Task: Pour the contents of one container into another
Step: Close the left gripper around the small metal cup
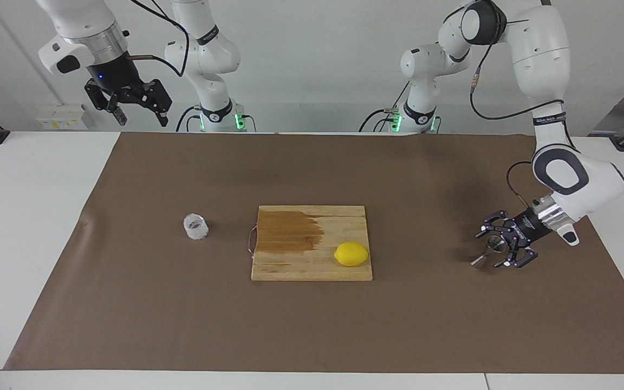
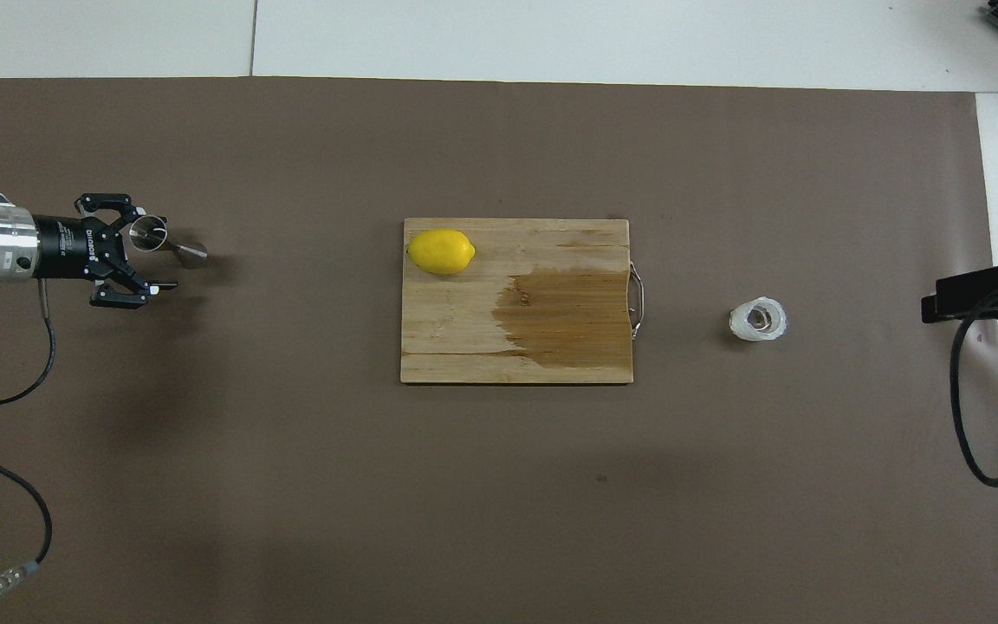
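Jigger [image 1: 488,252]: steel, on the brown mat at the left arm's end of the desk, between the open fingers of the left gripper [image 1: 492,249], not gripped.
Clear cup [image 1: 195,226]: upright on the mat toward the right arm's end, beside the cutting board [image 1: 312,260].
Lemon [image 1: 351,253]: on the board.
Right gripper [image 1: 137,111]: raised over the right arm's end of the mat, fingers spread, holding nothing.
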Controlling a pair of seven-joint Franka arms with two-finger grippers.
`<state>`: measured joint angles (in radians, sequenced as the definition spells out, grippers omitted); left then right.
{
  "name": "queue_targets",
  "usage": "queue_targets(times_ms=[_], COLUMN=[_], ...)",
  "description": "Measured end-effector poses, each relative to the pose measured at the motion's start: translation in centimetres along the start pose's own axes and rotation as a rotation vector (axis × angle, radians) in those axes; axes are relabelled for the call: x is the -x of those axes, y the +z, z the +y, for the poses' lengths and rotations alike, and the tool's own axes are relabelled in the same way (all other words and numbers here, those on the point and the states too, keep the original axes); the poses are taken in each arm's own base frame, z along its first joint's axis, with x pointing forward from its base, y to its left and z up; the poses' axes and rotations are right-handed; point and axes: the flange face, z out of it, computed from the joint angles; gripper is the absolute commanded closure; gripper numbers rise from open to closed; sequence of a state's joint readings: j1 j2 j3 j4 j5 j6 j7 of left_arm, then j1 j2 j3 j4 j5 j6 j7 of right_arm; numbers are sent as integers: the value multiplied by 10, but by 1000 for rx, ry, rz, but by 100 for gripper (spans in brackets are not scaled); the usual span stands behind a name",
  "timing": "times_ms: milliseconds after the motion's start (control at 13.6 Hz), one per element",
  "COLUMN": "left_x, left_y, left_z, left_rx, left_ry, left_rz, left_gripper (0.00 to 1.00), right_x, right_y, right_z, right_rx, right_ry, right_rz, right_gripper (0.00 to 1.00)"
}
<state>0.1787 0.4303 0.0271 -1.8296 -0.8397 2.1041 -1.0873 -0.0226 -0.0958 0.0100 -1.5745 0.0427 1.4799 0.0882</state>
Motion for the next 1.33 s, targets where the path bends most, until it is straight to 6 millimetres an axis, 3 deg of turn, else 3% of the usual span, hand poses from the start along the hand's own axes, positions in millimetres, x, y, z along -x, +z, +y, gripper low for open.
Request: queue_targets(times_ms=[515,1104,1325], left_x=[-21,-16,-18], left_y=[-3,9,7], left_z=[-21,-28,-28], left_rx=[50,122,131], left_ry=[-5,-7,-16], left_rz=[-102,-148,-152], left_gripper=[0,0,17], right_x=[0,0,0], right_y=[0,0,0], right_z=[0,0,0], right_rx=[0,0,0], right_ry=[0,0,0], right_rz=[0,0,0], right_gripper=[0,0,0])
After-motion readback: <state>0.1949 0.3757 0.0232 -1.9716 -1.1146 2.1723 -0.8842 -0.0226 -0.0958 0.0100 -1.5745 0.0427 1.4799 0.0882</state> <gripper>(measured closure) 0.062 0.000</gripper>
